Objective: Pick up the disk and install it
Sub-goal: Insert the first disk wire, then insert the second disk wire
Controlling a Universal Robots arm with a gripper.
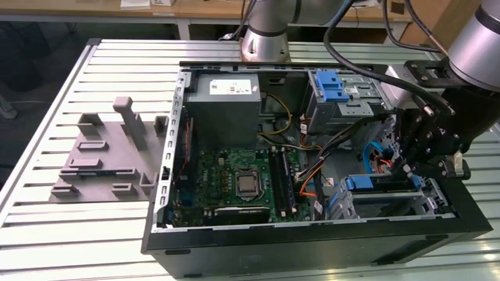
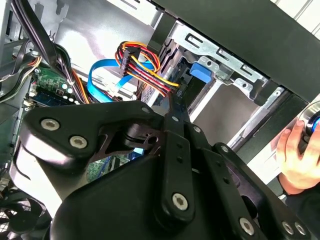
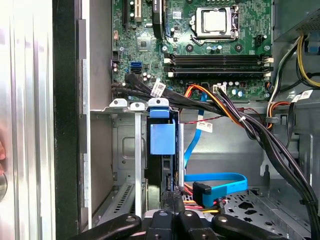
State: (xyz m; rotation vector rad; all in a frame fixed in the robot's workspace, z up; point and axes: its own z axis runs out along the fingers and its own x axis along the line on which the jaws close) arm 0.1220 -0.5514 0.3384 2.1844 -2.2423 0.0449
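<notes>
Starting from the exterior view's left, a grey moulded fixture (image 1: 105, 155) is seen lying on the slatted counter (image 1: 47, 105), then the open computer case (image 1: 312, 246) with its motherboard (image 1: 238, 181). At the exterior view's right, the gripper (image 1: 406, 170) is lowered into the drive cage (image 1: 434, 202). The disk (image 3: 162, 137) is shown seated upright in that cage in the first wrist view, the narrowed fingers (image 3: 172, 200) set at its edge. A hand (image 2: 295, 157) outside the case is revealed in the second wrist view.

The black end effector (image 1: 413, 170) reaches into the open black computer case (image 1: 312, 246), just above the blue-bracketed disk (image 1: 383, 182) in its bay.
</notes>
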